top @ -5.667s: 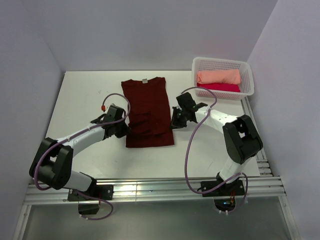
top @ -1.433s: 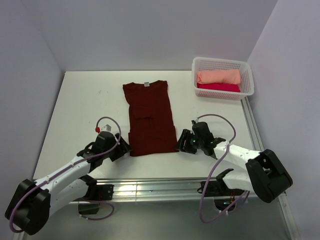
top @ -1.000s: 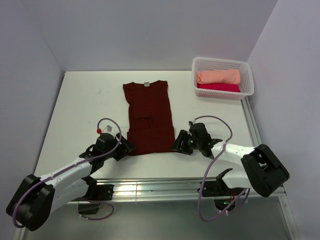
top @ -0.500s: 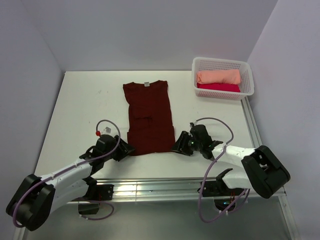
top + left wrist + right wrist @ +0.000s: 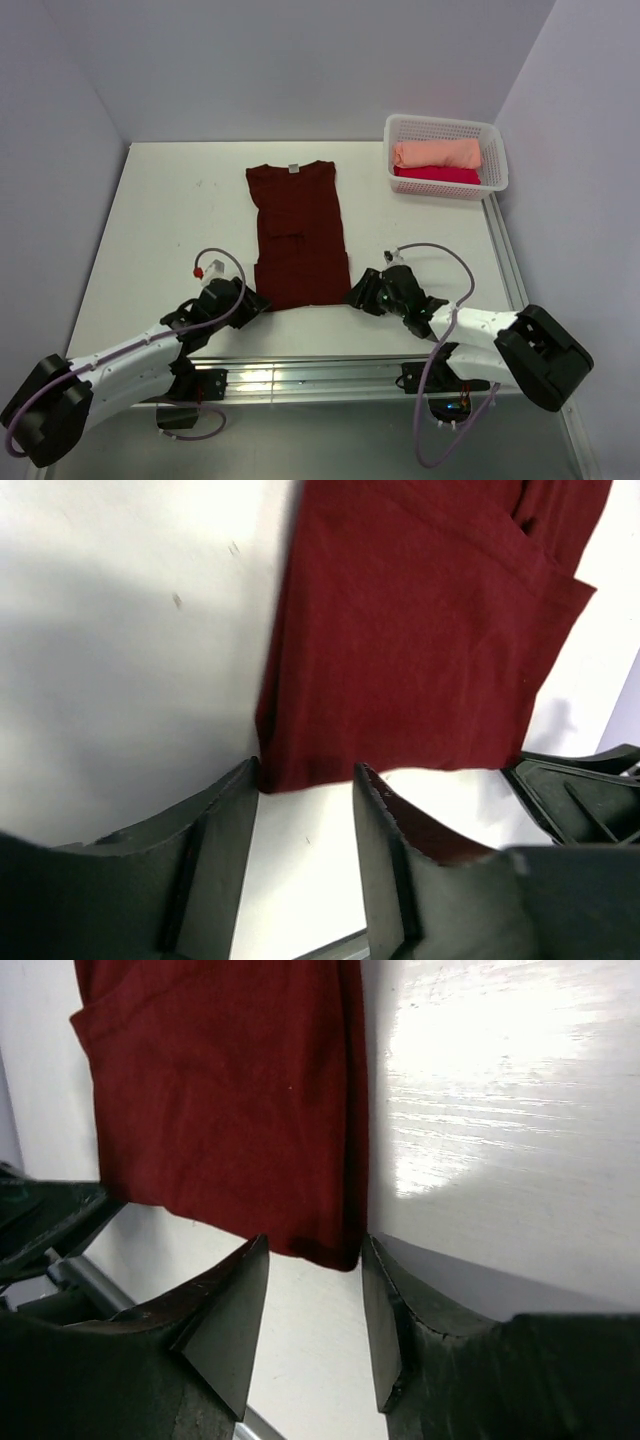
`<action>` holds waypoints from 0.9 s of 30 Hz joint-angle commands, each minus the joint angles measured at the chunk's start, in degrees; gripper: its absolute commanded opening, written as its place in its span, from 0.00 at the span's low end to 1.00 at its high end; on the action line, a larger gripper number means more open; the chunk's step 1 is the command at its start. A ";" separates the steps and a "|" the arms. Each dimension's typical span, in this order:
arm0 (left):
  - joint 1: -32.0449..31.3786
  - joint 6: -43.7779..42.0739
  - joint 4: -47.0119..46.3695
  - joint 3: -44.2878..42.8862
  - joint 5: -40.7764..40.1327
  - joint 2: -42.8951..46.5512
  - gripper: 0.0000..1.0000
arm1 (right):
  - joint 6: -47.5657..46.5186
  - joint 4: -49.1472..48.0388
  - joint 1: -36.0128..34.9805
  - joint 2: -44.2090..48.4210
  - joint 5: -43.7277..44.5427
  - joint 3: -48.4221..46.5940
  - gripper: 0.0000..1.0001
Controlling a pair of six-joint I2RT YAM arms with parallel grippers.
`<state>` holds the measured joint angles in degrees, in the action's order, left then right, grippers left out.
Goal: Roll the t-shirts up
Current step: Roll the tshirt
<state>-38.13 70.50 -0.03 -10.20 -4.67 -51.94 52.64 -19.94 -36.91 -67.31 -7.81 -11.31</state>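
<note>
Across the white worktop (image 5: pixel 160 220), top view: 2 arms reach in low from the near edge, left arm (image 5: pixel 130 350) and right arm (image 5: pixel 480 325), both stretched out close to the surface and angled inward toward each other.

Maroon t-shirt (image 5: pixel 300 230) lies flat at mid-worktop as a long narrow shape. Neck toward the far wall, hem toward the arms. No sleeve sticks out at either side, and folded layers show about mid-length.

White mesh basket (image 5: pixel 445 190) sits at the far right corner, well apart from the maroon shirt. 2 bundled shirts are in it: peach t-shirt (image 5: pixel 435 153) and crimson-pink t-shirt (image 5: pixel 440 175). Peach shows beyond the pink one; cannot tell whether it lies on top or behind.

Left jaws: at the hem's near-left corner. In the left wrist view the 2 fingers (image 5: pixel 215 850) stand partly apart, bare worktop showing in the gap. The hem corner lies right at the tip of the left-hand finger. No cloth is pinched.

Right jaws: at the hem's near-right corner. In the right wrist view the fingers (image 5: pixel 225 1320) stand partly apart, and the dark corner of the hem sits between their tips. It lies right against the right-hand finger's tip, and the cloth is not clamped.

Purple cable (image 5: pixel 225 258) loops above the left wrist, with another over the right.

Small pale neck label (image 5: pixel 291 166) sits at the collar, far end.
</note>
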 commanded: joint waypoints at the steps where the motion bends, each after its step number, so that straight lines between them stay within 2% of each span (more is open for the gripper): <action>1: -5.01 3.75 9.44 0.97 -9.46 -0.18 0.50 | -0.70 5.26 -2.38 2.70 11.67 3.40 0.51; 4: -9.31 6.92 8.91 0.97 -13.68 -1.14 0.51 | 0.18 8.42 -4.48 7.35 18.87 3.66 0.57; 7: -13.88 10.53 9.69 1.14 -17.91 -1.93 0.51 | 0.44 7.12 -6.59 11.93 22.75 5.77 0.57; 8: -15.21 11.75 10.48 0.97 -21.58 -1.93 0.51 | 0.79 7.03 -7.12 12.89 23.71 6.56 0.57; 14: -25.93 19.93 13.48 0.79 -31.53 -3.16 0.52 | 2.46 9.22 -12.04 15.80 29.34 6.57 0.53; 21: -29.11 22.23 17.36 -2.64 -35.94 -8.53 0.55 | -0.25 7.29 -15.38 14.76 32.24 6.13 0.53; 27: -29.19 17.94 11.82 1.48 -36.55 -2.13 0.53 | -3.95 3.87 -17.76 13.61 34.36 5.60 0.53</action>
<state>-67.11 90.21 5.98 -12.47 -39.97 -55.86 51.42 -13.67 -53.39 -52.90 22.57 -5.37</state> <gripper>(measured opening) 0.531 0.528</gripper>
